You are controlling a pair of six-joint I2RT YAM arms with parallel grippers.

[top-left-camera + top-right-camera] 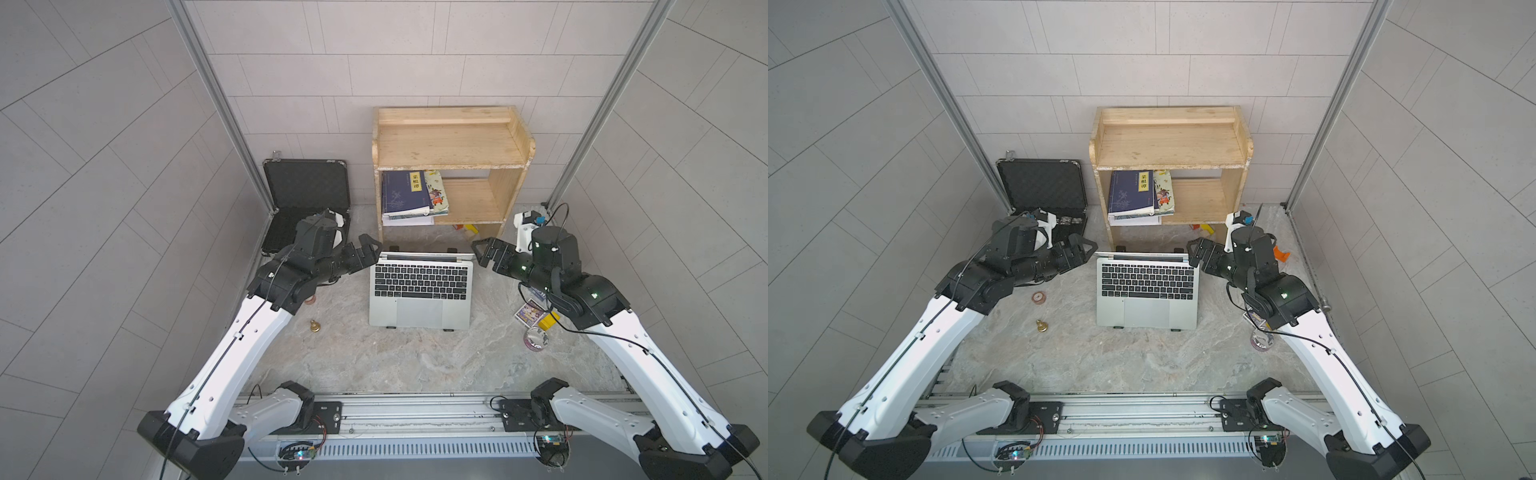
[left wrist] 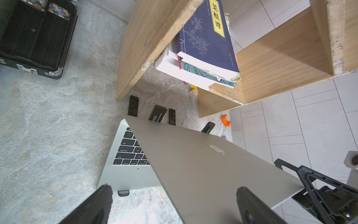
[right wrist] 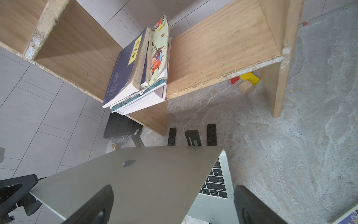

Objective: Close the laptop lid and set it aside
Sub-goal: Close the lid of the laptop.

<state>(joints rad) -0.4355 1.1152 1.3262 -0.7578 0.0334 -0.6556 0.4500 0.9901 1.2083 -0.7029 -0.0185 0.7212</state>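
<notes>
The worktop [image 1: 415,361] carries everything. The wooden shelf [image 1: 449,145] stands beyond both jaws, and the open black briefcase [image 1: 305,187] lies behind the left jaws. We judge that they stay at the back so that the middle is free for the work.

The laptop [image 1: 419,307] lies between the two jaws, with its keyboard facing up. It rests on a black folding stand [image 2: 157,113], which lifts it a little from the worktop. In both top views the laptop lid [image 1: 1144,257] appears only as a thin strip, so it stands about upright and is not closed.

The left jaws are at one upper corner of the lid and the right jaws at the opposite corner. We think the arms take both corners so that a push turns the lid evenly, without twisting the hinge.

Both jaws are spread fully wide and have hold of nothing. In the left wrist view the side edge of the lid [image 2: 203,170] runs between the two fingers [image 2: 93,207]. One finger is over the silver back with the logo, the other beyond the edge. The right wrist view shows the same on its side [image 3: 135,184]. Whether any finger touches the lid, we cannot tell.
</notes>
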